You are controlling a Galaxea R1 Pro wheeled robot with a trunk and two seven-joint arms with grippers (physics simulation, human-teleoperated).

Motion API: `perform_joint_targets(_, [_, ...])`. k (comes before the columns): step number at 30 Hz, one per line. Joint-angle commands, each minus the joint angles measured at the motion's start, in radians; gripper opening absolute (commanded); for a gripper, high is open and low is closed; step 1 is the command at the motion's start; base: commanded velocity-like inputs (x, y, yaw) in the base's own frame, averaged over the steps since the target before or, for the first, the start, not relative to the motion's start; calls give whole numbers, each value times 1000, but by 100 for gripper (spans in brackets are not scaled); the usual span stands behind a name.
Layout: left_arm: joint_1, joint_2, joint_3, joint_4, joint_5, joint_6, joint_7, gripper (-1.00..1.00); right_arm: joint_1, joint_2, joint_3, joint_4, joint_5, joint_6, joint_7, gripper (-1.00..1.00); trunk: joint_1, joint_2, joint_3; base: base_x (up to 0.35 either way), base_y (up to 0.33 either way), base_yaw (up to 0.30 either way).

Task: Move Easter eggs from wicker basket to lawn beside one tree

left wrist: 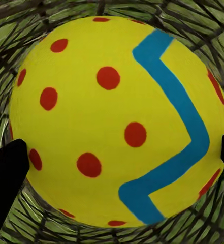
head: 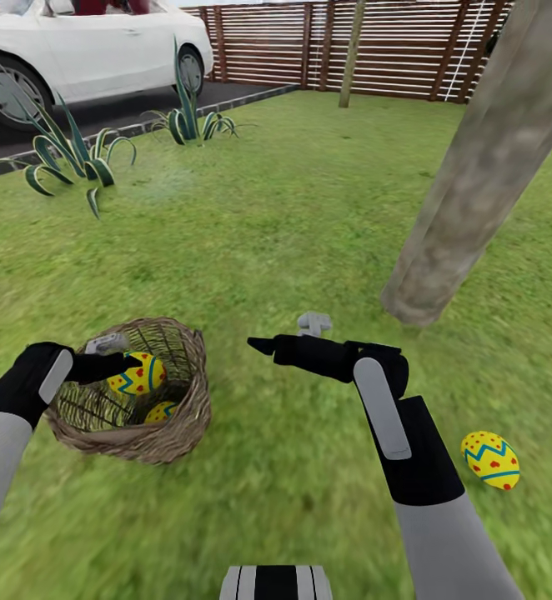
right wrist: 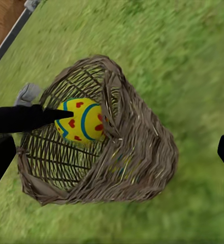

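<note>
Left tool (head: 134,367) clamped on an egg (head: 137,373) at the basket (head: 172,417) mouth, lower left of head view; second egg (head: 160,412) lies inside the basket. Right tool (head: 263,344) at center, fingers apart, empty. Third egg (head: 490,459) on the lawn (head: 293,217) lower right, near the tree (head: 476,183).

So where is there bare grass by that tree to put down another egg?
Bare lawn lies on every visible side of the trunk, widest between it and the basket. One egg lies below the trunk's foot. It is crowded in the basket, with the left gripper on an egg above another.
</note>
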Motion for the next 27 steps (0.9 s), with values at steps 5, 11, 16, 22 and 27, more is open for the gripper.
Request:
perform_joint_targets(5, [9, 4, 1, -36, -6, 25, -4, -100, 0, -4, -7, 1, 5, 6, -4, 100, -2, 1, 19, -5, 0, 0])
perform_joint_targets(11, [15, 13, 1, -87, -6, 89, -3, -100, 1, -6, -9, 6, 6, 7, -32, 100, -5, 2, 42, -108, 0, 0])
perform_joint_targets(16, [24, 17, 1, -111, -6, 95, -3, -100, 3, -6, -8, 11, 8, 7, -36, 100, -7, 4, 61, -16, 0, 0])
perform_joint_targets(22, [56, 17, 1, -225, -7, 143, 2, -100, 6, -8, -54, 12, 15, 7, -100, 100, -10, 5, 84, -53, 0, 0])
perform_joint_targets(27, [80, 17, 1, -294, -7, 155, 3, -100, 11, -15, -58, 9, 20, 7, -185, 100, -12, 6, 104, -4, 0, 0])
